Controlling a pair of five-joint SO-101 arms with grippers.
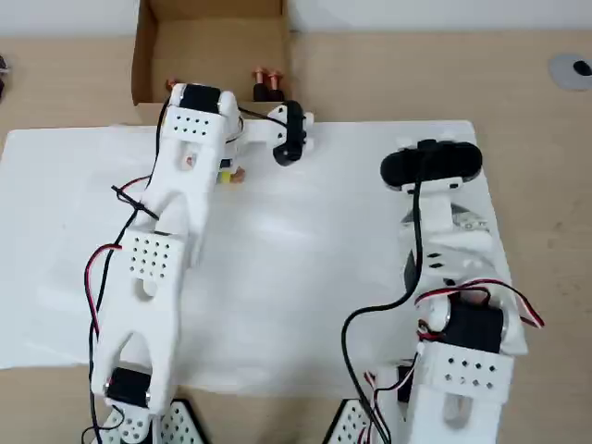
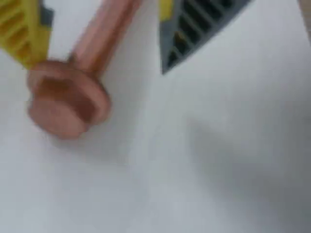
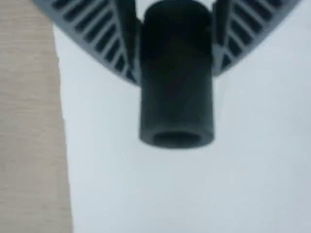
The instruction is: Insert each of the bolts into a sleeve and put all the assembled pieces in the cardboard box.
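Copper-coloured hex-head bolt (image 2: 68, 104) lies on the white paper sheet (image 2: 218, 170) between your left gripper's (image 2: 97, 68) spread fingers. Your right gripper (image 3: 176, 73) pinches the black cylindrical sleeve (image 3: 177, 97) over that sheet, near its edge.

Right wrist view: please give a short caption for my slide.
The right hand grips a black sleeve over the white sheet.

The wooden bench (image 1: 546, 185) carries a white sheet (image 1: 296, 277) that covers most of its middle, from 9 to 3 o'clock. The open cardboard box (image 1: 143, 55) sits on bare wood at 11 o'clock, touching the sheet's far edge. A small grey disc (image 1: 569, 69) lies at 2 o'clock.
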